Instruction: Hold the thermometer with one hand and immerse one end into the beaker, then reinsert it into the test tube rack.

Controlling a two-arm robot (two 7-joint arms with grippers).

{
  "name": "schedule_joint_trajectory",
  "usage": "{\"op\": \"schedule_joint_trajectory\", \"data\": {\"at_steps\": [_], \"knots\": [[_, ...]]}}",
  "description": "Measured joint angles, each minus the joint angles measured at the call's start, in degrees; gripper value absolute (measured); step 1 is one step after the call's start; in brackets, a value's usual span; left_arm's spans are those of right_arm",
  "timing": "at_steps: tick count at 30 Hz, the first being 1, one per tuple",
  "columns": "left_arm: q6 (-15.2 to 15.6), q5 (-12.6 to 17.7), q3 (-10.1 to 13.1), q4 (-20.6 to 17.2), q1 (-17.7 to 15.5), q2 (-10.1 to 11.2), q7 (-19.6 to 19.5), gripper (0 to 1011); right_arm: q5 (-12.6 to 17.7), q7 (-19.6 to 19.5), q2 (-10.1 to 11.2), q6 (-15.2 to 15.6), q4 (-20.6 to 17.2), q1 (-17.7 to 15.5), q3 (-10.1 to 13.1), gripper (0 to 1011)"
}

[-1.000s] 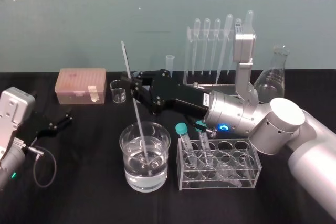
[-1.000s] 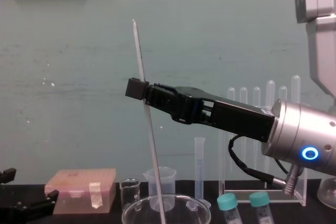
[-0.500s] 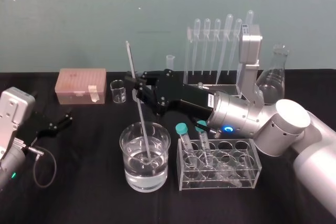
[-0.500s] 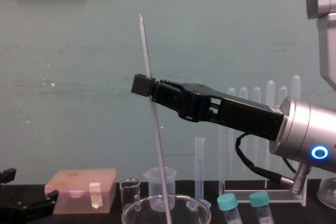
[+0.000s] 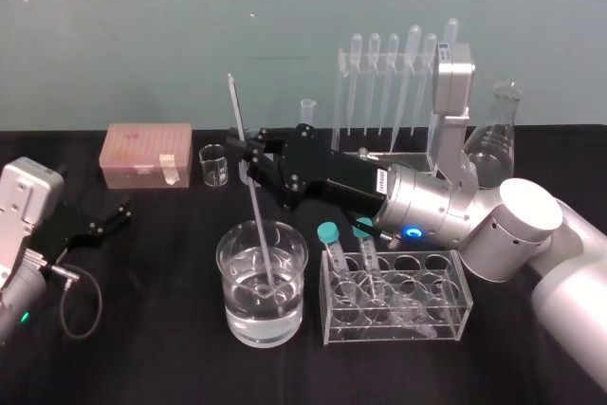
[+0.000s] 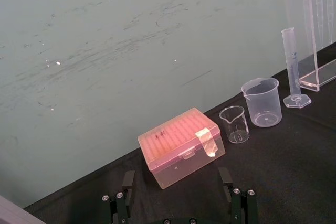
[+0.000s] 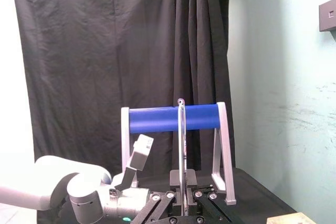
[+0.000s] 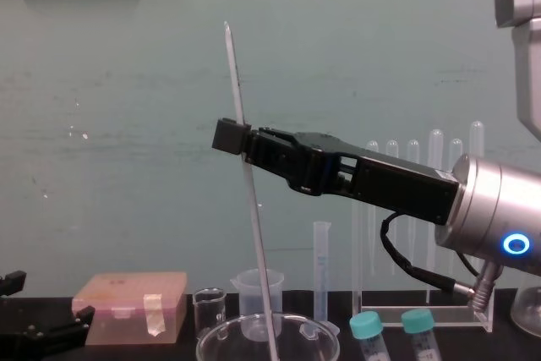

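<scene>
1. Head view: the right gripper (image 5: 248, 160) is clenched on the thermometer (image 5: 260, 234) above the beaker (image 5: 228, 284). The rod leans, and its lower end sits inside the beaker, apparently in the water. The test tube rack (image 5: 340, 92) stands behind and to the right of the beaker. A low tube holder (image 5: 398, 329) with capped tubes sits just right of it. If the rod is swung rackward before it is lifted clear, its tip could catch the beaker's rim and tip or drag the beaker, or snap the glass. The left gripper (image 5: 104, 220) lies parked well left of the beaker.

2. Left wrist view: the left gripper's fingers (image 6: 231, 192) are spread and empty, facing a pink box (image 6: 181, 145) far from the beaker. It offers no steadying if the beaker shifts.

3. Right wrist view: the rod runs straight up through the pinch. The contact is narrow, so a wet, smooth rod might slide or pivot under a jolt.

4. Chest view: the grip sits about a third of the way down the rod, high over the beaker's rim. Much length hangs below the grip, so any wrist tilt swings the tip widely. At the rack that could miss the top-bar hole or knock the pipettes (image 8: 435, 175) there.
</scene>
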Motion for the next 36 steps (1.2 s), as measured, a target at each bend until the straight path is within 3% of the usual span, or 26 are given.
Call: {"op": "schedule_joint_trajectory", "data": {"at_steps": [36], "knots": [[0.00, 0.00, 0.00, 0.00, 0.00, 0.00, 0.00, 1008, 0.06, -0.36, -0.17, 0.28, -0.50, -0.62, -0.09, 56]]}}
